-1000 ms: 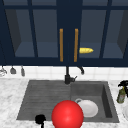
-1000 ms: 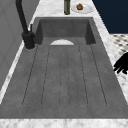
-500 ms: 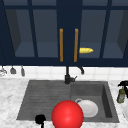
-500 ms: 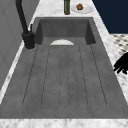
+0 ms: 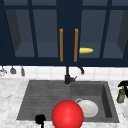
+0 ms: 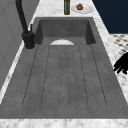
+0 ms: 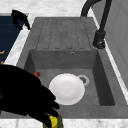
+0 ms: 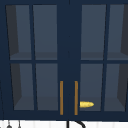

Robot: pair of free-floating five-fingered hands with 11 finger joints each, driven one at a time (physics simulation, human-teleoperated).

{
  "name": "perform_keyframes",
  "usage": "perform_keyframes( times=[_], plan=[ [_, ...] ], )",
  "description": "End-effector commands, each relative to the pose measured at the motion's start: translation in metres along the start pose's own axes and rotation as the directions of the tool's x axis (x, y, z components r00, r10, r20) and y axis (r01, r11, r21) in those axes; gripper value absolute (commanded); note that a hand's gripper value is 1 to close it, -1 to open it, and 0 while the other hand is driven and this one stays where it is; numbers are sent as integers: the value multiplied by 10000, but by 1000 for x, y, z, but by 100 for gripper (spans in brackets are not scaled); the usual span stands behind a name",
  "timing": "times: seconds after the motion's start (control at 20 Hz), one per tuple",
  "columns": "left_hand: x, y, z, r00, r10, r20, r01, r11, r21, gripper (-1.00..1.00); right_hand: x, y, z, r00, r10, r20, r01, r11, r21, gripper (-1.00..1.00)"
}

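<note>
Fingers (image 7: pixel 51 96) of right hand (image 7: pixel 22 95): extended, slightly apart, angled down, tips at the top of the bottle (image 7: pixel 53 121). Bottle: green with yellow top, upright on the counter just right of the sink (image 5: pixel 110 100), directly beneath those fingers; contact cannot be told. Left hand (image 6: pixel 122 63): fingers loosely spread, holding nothing, above the counter at the draining board's front edge. White plate (image 7: pixel 67 88): flat in the basin. Red ball (image 5: pixel 67 115): in the front view, hiding part of the sink's front edge. Black tap (image 5: pixel 67 77): behind the basin.
</note>
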Motion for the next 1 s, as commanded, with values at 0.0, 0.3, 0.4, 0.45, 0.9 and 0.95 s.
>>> perform_keyframes(
  times=[0.0, 0.3, 0.4, 0.45, 0.9, 0.95],
  plan=[
    [0, 0, 0, 10000, 0, 0, 0, 10000, 0, 0, 4, 1, -4, 10000, 34, -53, -33, 9998, 203, 100],
    [0, 0, 0, 10000, 0, 0, 0, 10000, 0, 0, 7, -9, -5, 9997, 131, -219, -154, 9937, -1109, 100],
    [0, 0, 0, 10000, 0, 0, 0, 10000, 0, 0, 7, -10, -5, 9998, 52, -200, -78, 9913, -1316, 100],
    [0, 0, 0, 10000, 0, 0, 0, 10000, 0, 0, 7, -10, -3, 9997, 4, -224, -35, 9906, -1366, 100],
    [0, 0, 0, 10000, 0, 0, 0, 10000, 0, 0, 8, -9, 0, 9998, -44, -200, 16, 9902, -1394, 100],
    [0, 0, 0, 10000, 0, 0, 0, 10000, 0, 0, 8, -12, 2, 9999, -5, -156, -18, 9892, -1464, -100]
  ],
)
